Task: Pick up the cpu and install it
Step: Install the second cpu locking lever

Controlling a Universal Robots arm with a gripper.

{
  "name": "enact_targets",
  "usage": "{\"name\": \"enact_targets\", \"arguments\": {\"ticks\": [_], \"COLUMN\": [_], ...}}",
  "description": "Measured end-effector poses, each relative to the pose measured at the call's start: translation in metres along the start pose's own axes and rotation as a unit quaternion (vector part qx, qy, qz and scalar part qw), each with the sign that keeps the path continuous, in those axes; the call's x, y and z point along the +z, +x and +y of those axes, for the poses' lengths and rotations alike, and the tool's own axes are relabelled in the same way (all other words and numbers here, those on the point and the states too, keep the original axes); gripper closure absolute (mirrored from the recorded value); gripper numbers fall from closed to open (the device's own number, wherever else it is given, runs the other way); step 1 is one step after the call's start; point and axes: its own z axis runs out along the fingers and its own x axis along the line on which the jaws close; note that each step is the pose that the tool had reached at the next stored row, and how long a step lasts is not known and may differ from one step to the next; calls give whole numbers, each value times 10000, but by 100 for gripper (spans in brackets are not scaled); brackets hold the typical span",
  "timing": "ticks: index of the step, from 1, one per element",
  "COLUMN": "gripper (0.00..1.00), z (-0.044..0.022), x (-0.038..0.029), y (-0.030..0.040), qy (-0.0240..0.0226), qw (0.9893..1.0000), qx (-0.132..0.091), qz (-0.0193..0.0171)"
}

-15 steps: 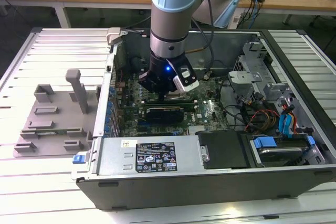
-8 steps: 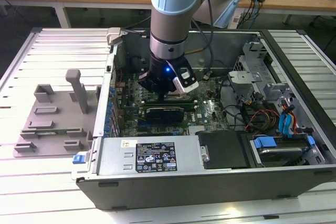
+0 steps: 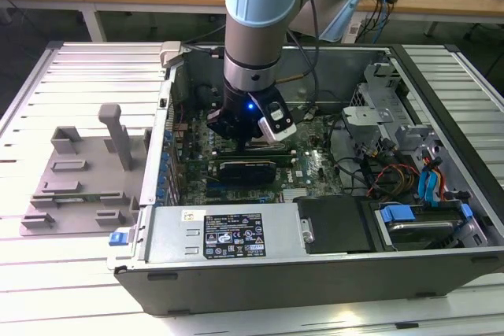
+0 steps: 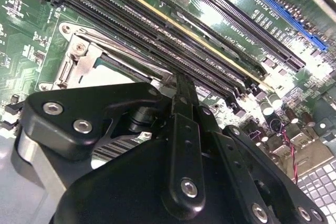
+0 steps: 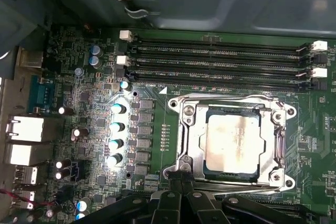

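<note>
One cpu (image 5: 233,142), one socket frame (image 5: 185,129), one grey fixture tray (image 3: 79,182), one computer case (image 3: 315,273).

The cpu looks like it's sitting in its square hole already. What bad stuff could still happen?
The cpu lies in the socket, whose metal frame is down but may not be latched, so a bump might shift it. The tool sits at the frame's edge and could scrape it. The memory slots lie close beside, leaving little room.
</note>
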Motion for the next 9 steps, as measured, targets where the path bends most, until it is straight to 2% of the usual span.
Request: {"name": "enact_targets", "arguments": {"ticks": [3,7,9], "gripper": [89,89,89], "z": [1,-1,-16], "x": [-17,-124,-146], "y": [1,-37,-45], "qy": [1,29,33], "qw": [10000,10000,10000], "qx": [1,3,4], "qz": [1,23,31]}}
